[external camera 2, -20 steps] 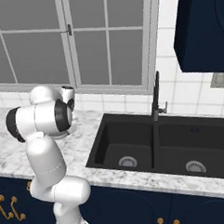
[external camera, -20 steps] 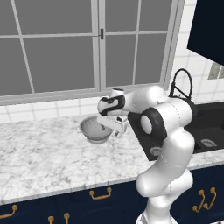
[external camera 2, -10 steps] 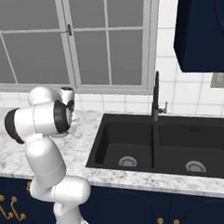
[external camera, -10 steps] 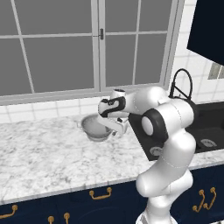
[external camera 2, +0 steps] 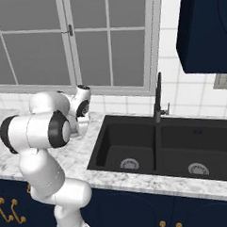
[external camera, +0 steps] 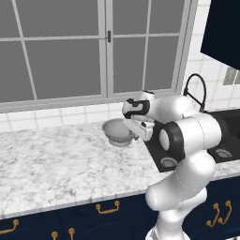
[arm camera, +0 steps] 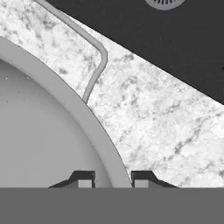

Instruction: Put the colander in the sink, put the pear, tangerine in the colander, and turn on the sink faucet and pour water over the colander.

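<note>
The silvery colander (external camera: pixel 116 133) is held just above the marble counter just left of the black sink (external camera 2: pixel 159 141). My gripper (external camera: pixel 136 132) reaches down onto the colander's right edge. In the hand view the gripper (arm camera: pixel 113 178) is shut on the colander's rolled rim (arm camera: pixel 65 96), one fingertip (arm camera: pixel 85 177) inside the bowl and the other outside. Its wire side handle (arm camera: pixel 98 61) lies over the counter toward the sink's corner (arm camera: pixel 166 48). The tall black sink faucet (external camera 2: pixel 158 98) stands behind the basins. The pear, tangerine and water are out of view.
Marble counter (external camera: pixel 56 168) stretches left of the colander, with the window wall (external camera: pixel 93 56) close behind. A dark upper cabinet (external camera 2: pixel 205 30) hangs above the sink's right side. Navy drawers with brass pulls (external camera: pixel 107 207) run below the counter.
The jaws were already closed on the colander's rim a second ago. The colander and hand look shifted slightly right, toward the sink.
</note>
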